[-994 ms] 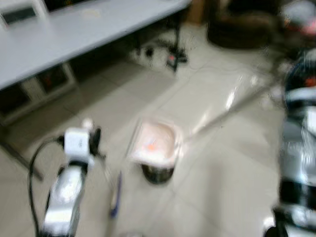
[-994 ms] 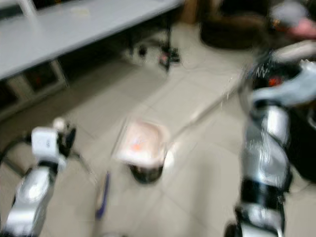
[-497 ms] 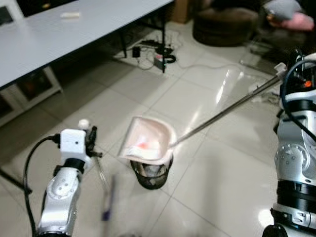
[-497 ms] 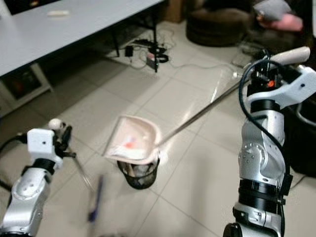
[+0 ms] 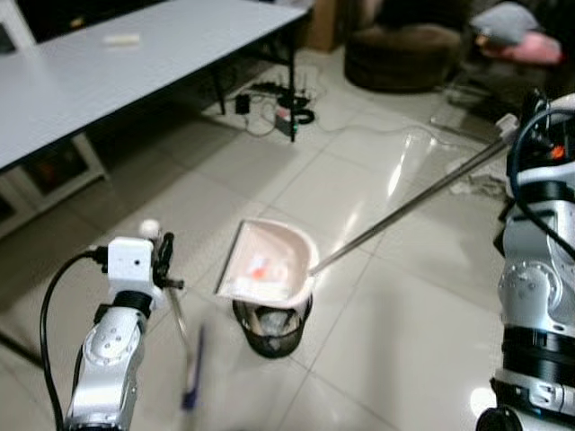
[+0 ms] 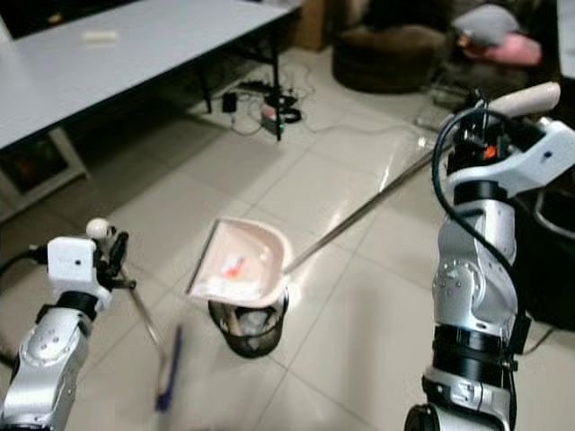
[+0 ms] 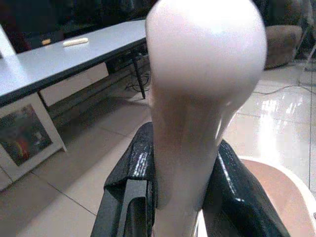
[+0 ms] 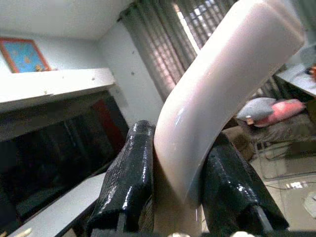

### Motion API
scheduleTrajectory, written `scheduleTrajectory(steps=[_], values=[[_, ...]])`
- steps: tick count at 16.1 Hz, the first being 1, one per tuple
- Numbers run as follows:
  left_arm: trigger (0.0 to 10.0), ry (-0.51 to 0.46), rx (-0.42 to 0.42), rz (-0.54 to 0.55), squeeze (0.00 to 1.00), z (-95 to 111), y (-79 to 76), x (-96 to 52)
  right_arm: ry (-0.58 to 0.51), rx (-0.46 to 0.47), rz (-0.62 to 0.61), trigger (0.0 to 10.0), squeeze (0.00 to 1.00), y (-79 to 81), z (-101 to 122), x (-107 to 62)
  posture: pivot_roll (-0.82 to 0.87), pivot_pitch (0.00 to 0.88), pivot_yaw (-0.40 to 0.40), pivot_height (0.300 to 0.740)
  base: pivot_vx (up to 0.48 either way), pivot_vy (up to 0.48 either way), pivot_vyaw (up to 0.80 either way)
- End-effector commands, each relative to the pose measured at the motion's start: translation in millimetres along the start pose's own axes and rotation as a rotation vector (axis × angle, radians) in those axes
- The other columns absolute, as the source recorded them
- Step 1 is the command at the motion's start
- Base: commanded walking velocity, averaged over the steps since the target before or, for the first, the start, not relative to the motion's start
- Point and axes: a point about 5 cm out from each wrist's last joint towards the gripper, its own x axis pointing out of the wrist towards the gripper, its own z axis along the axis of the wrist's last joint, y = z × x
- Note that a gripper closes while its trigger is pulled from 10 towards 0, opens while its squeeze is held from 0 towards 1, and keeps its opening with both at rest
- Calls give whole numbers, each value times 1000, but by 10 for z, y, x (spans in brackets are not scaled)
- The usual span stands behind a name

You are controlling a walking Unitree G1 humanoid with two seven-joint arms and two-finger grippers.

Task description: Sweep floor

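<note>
— Where's the dustpan (image 5: 269,265) now?
— Over the bin (image 5: 270,325), much as it was half a second ago — the right gripper (image 8: 180,197) clenched on its handle.
— And the broom (image 5: 184,346)?
— Left gripper (image 7: 180,197) clamps it; the head stays blurred on the floor (image 5: 404,296).

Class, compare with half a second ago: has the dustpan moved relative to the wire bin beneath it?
Yes, slightly. The dustpan has shifted above the wire bin; as earlier, its lower edge overlaps the bin's rim.
</note>
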Motion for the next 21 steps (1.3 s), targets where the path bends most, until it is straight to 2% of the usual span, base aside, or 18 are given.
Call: scheduleTrajectory(steps=[1,6,8,11,14,17,18,19,21], values=[[10000,-41,-9,-8,0,73,-43,46,-51,16,-21,10000,0,-10,89,52,31,19,54,740,326,0,0],[10000,-47,-11,-16,0,96,-75,73,-53,-1,20,10000,0,65,109,130,31,47,45,740,320,0,0],[10000,-33,-13,-18,0,70,-72,39,-67,-3,31,10000,0,90,133,132,33,51,45,740,120,0,0],[10000,-26,13,-11,0,32,-42,-15,-101,-58,77,10000,0,146,123,119,38,64,49,740,0,0,0],[10000,-13,24,-7,0,-6,-28,-33,-106,-140,166,10000,0,287,65,127,32,57,57,740,0,0,0],[10000,-9,22,-5,0,-11,-58,-15,-140,-175,248,10000,0,493,59,165,30,57,63,740,0,0,0],[10000,-10,23,-8,0,-9,-70,-8,-156,-223,350,10000,0,701,5,166,31,57,59,740,0,0,0],[10000,-10,24,-8,0,-9,-70,-8,-159,-233,371,10000,0,739,-5,163,31,57,59,740,0,0,0],[10000,-8,25,-4,0,-11,-62,-11,-181,-256,538,10000,0,1087,-121,62,31,55,62,740,0,0,0]])
